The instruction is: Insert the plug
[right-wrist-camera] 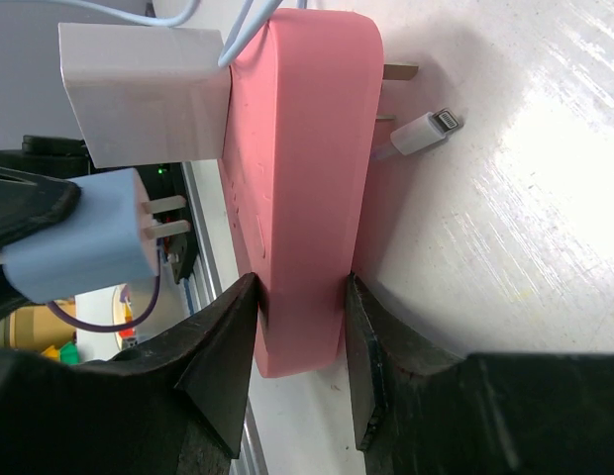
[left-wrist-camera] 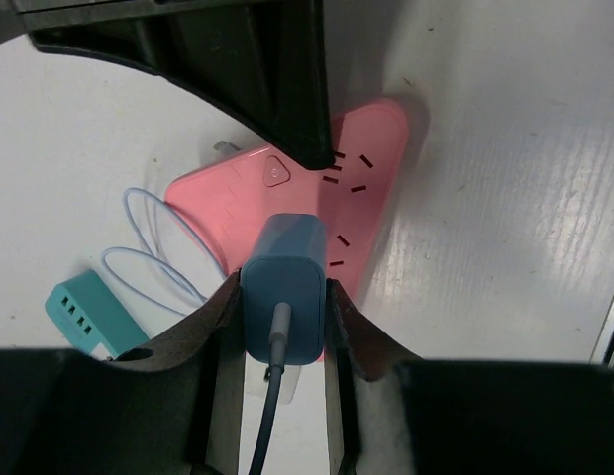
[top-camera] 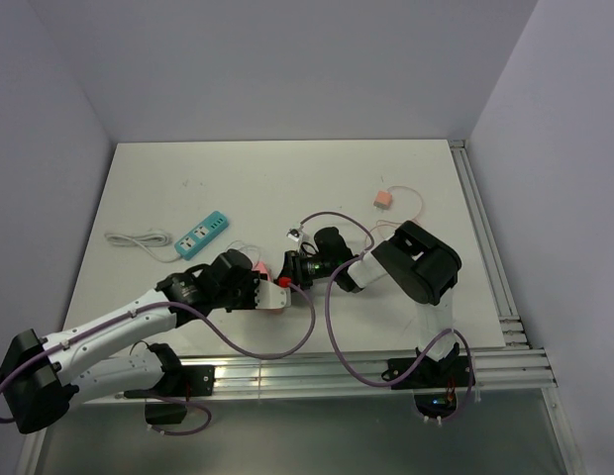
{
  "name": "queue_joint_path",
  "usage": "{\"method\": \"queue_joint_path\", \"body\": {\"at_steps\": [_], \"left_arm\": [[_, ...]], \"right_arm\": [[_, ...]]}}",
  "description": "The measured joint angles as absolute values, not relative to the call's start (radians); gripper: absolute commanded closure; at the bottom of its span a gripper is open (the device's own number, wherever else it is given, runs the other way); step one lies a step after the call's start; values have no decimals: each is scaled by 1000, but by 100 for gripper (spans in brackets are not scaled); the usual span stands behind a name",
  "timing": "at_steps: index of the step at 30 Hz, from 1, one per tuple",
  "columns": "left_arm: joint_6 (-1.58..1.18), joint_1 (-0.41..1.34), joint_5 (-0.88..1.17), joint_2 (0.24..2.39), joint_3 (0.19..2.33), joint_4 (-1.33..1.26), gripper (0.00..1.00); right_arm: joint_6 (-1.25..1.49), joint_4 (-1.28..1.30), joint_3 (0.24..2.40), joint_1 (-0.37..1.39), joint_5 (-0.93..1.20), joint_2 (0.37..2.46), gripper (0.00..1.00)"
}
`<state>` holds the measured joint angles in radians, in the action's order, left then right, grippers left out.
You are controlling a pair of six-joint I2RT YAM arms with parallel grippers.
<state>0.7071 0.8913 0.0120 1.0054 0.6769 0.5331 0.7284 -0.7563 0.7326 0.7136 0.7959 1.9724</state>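
Observation:
My left gripper [left-wrist-camera: 283, 297] is shut on a blue plug [left-wrist-camera: 283, 287] with a grey cable. My right gripper [right-wrist-camera: 300, 287] is shut on the end of a pink power strip [right-wrist-camera: 302, 178] and holds it roughly flat. In the right wrist view the blue plug [right-wrist-camera: 84, 242] points its two prongs [right-wrist-camera: 168, 218] at the strip's socket face, with a small gap between them. In the left wrist view the plug sits over the strip's [left-wrist-camera: 376, 148] lower sockets. In the top view both grippers [top-camera: 259, 287] [top-camera: 290, 269] meet at the strip [top-camera: 274, 295].
A white charger [right-wrist-camera: 144, 94] with a thin white cable is plugged into the pink strip above the blue plug. A Lightning connector [right-wrist-camera: 421, 132] lies on the table behind the strip. A teal power strip [top-camera: 203, 235] lies to the left and a small pink adapter [top-camera: 383, 198] at the back right.

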Motion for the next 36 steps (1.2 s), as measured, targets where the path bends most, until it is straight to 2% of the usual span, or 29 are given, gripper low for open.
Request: {"method": "queue_joint_path", "body": {"at_steps": [16,36], "left_arm": [[834,850,73,1045,677,558,100],[870,847,99,1084,661,548,100]], "right_arm": [[728,-757,731,714,806,1972,100],[736,-772,726,714,818,1978,100]]}}
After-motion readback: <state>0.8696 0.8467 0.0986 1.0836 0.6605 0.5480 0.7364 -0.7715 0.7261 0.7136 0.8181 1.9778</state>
